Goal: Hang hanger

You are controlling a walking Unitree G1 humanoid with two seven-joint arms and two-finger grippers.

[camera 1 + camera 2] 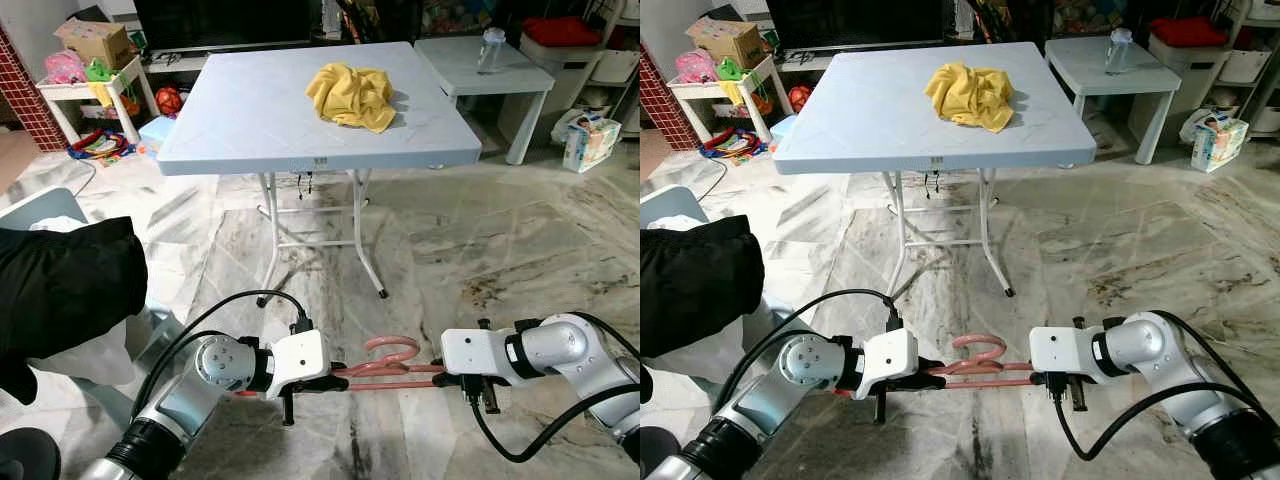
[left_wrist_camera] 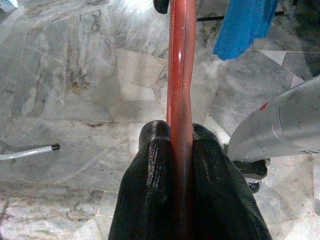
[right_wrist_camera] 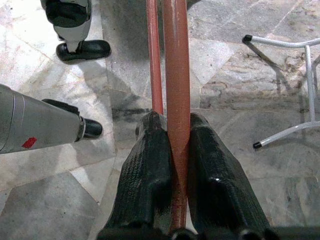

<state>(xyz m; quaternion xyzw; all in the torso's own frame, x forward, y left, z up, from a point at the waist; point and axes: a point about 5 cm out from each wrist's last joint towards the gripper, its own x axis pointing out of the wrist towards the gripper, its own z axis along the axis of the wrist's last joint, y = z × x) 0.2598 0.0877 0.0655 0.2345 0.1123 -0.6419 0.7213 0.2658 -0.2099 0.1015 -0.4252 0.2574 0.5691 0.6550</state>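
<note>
A pink-red hanger (image 1: 385,362) is held level between my two arms, well above the marble floor, its hook curling upward. My left gripper (image 1: 335,381) is shut on one end of it; in the left wrist view the black fingers (image 2: 150,195) press on the red bar (image 2: 181,75). My right gripper (image 1: 437,372) is shut on the other end, and the right wrist view has the bar (image 3: 176,75) clamped between the fingers (image 3: 215,190).
A pale blue folding table (image 1: 250,110) stands ahead with a yellow cloth (image 1: 352,95) on it. A white side table (image 1: 480,75) with a bottle is at the back right. A black garment (image 1: 60,285) lies close at my left. Toys and boxes line the back left.
</note>
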